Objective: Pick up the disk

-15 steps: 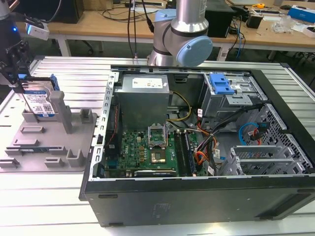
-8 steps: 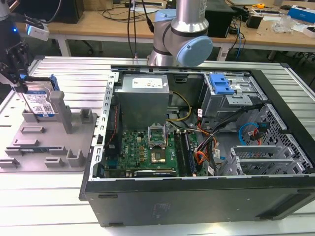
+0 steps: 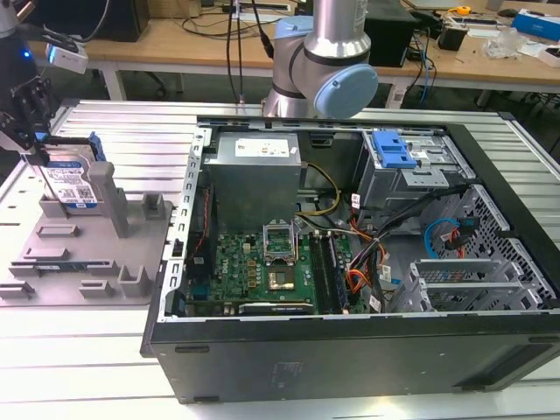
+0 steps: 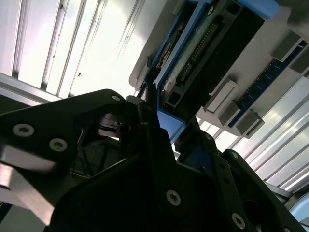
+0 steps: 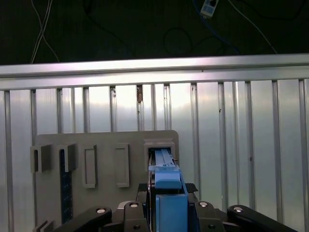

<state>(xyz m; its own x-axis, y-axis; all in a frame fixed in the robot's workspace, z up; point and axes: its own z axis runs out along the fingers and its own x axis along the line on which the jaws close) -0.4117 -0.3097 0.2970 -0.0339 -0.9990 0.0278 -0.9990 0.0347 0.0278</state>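
Observation:
The disk stands on edge in the grey fixture at the exterior view's left. It is silver with a blue-and-white label and blue side rails. My gripper comes down on its upper end from above. In the first wrist view the disk's blue rail sits tight between the two black fingers of the gripper. The second wrist view shows a finger pressed against the blue rail of the disk, with the gripper closed on it. The disk's lower end is still in the fixture slot.
An open computer case lies to the exterior view's right of the fixture, with a blue caddy inside. The arm's base stands behind the case. Upright posts of the fixture rise close beside the disk. The table is ribbed aluminium.

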